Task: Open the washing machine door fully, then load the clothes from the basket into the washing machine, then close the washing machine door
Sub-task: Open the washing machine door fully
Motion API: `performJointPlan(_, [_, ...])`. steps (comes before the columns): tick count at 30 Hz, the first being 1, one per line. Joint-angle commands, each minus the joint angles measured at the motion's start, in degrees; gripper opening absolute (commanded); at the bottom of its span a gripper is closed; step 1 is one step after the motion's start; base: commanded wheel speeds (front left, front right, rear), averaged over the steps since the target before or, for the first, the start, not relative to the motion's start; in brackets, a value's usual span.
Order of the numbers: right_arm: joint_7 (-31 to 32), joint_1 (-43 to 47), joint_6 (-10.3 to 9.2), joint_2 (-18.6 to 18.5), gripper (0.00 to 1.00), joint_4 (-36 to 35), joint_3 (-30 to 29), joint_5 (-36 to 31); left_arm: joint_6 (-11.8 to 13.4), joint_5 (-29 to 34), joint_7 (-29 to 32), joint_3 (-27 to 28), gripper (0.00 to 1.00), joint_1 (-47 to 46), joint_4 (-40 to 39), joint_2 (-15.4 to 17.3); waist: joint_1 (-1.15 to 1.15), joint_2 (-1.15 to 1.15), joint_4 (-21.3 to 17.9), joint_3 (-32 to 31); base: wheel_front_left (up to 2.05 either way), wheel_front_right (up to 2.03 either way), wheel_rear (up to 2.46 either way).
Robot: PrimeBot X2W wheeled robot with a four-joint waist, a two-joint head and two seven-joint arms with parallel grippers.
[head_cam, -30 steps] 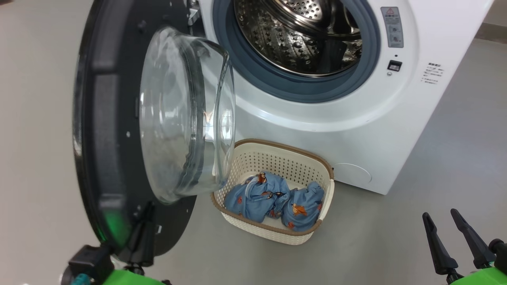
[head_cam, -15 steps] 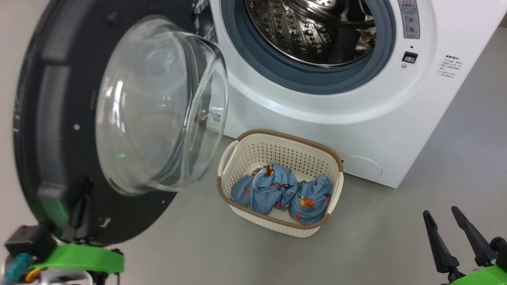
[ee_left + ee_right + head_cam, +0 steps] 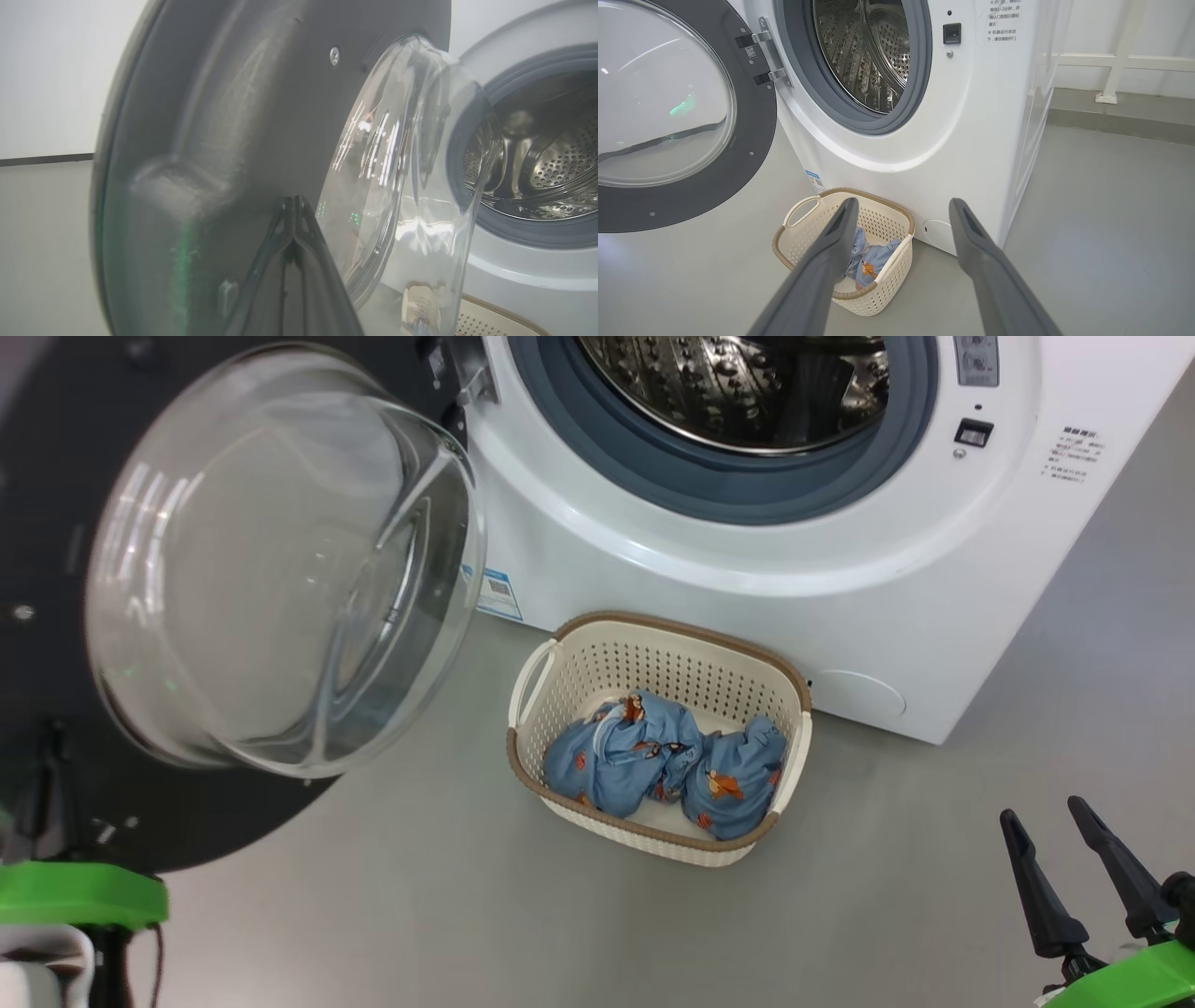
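Washing machine door (image 3: 280, 569) is standing swung well clear of the drum (image 3: 747, 392), its glass bowl facing outward. Left gripper (image 3: 293, 201), fingers pressed together, is lying against the door's dark inner face, likely serving as a blunt pusher. Right gripper (image 3: 1043, 814), fingers spread and empty, is hovering near the basket (image 3: 653, 619), where 2 bundled clothes (image 3: 653, 765) are sitting, just before the washing machine (image 3: 747, 588).

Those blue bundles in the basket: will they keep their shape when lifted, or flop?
Probably flop: the clothes lie crumpled in soft folds, so one would likely unfurl and dangle. The thin fabric looks light. The two bundles touch in the basket, so lifting one may drag the other.
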Motion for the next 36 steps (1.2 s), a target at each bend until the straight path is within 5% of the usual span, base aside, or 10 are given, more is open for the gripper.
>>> performJointPlan(1, [-0.69, -1.31, 0.51, -1.53, 1.0, -1.62, 1.04, 0.3, 0.17, 0.65, -0.36, 3.11, 0.0, -2.76, -0.7, 3.36, 0.0, 0.0, -0.45, 0.97, 0.0, 0.0, 0.0])
performJointPlan(22, [-0.69, -4.3, 0.51, -4.62, 1.0, -2.99, 0.88, 0.89, -1.63, 4.75, -0.36, 16.3, 0.0, -13.48, 10.83, 7.17, 0.0, 0.0, -2.73, 7.67, 0.0, 0.0, 0.0])
performJointPlan(36, [-0.69, -4.51, 0.51, -3.53, 1.0, -1.89, 1.74, 0.74, -4.29, 8.28, -0.36, 18.9, 0.0, -13.05, 13.43, 7.23, 0.0, 0.0, -3.5, 4.45, 0.0, 0.0, 0.0])
